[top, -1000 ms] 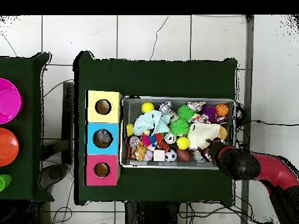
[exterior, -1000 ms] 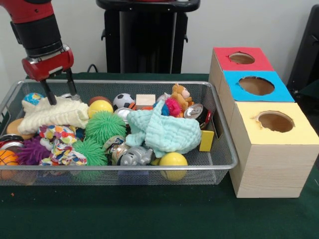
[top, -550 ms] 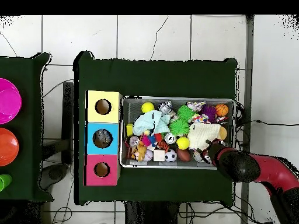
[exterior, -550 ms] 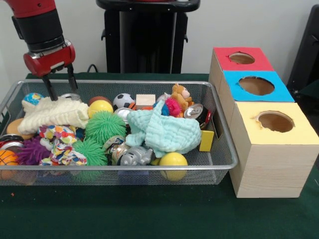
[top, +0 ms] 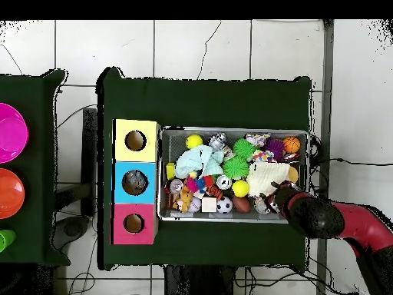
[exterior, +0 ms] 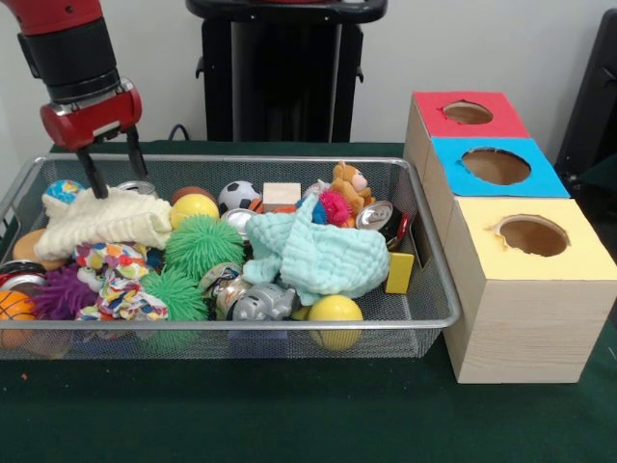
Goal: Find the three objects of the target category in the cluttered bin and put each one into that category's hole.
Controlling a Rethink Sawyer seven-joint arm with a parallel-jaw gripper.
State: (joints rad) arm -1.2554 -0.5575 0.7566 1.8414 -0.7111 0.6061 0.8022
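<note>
A: Hovering over the far corner of the wire bin, your gripper has its two fingers spread apart w/ nothing between them, tips right at the top edge of the cream cloth. A silver can sits just behind that cloth.

B: Which category are you after? Can't tell from the task line.

A: Same. If it's cloths, you've got the cream one under the gripper, the mint cloth mid-bin, and the patterned cloth near the front. Holes are in the red box, blue box and yellow box, all at the opposite end of the bin.

B: Risks?

A: A few, imo. Come down as you are and one finger may land on the can rim instead of fabric, so you skid or pinch both. Cloth is floppy; a thin pinch could slip out on the long carry across the bin. It also lies right beside the yellow ball, so lifting could drag neighbours along.
</note>
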